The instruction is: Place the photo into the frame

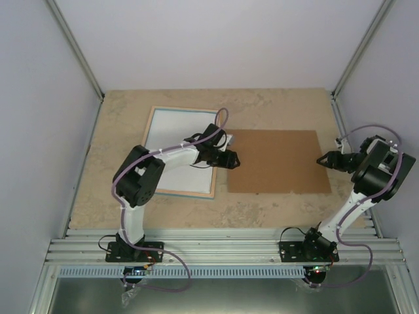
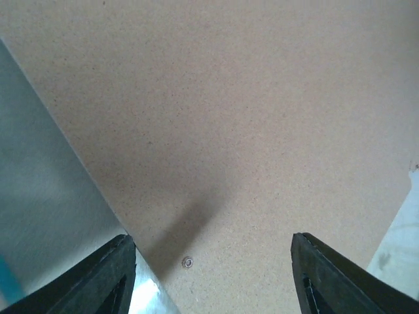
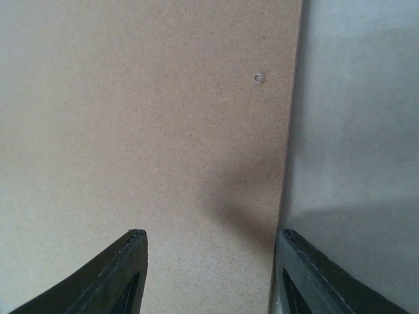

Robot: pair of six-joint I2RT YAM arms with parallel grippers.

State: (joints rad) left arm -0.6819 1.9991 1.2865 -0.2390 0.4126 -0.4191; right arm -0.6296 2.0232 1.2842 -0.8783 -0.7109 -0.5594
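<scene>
We see the frame lying flat on the table, left of centre, its wood edge showing with a sliver of turquoise along the near side. A white sheet fills it; we cannot tell whether this is the photo turned face down or some other sheet. Just right of the frame lies a brown board, its left edge close to the frame, with a narrow strip of table showing between them. The left arm reaches across the frame, and the left gripper hangs over the board's left edge, fingers spread wide with nothing between them. Its wrist view shows the board below, a small eyelet near that edge, and a grey-teal surface to the left. The right gripper hangs over the board's right edge, fingers likewise parted and holding nothing, and its wrist view shows the table just beside the board
</scene>
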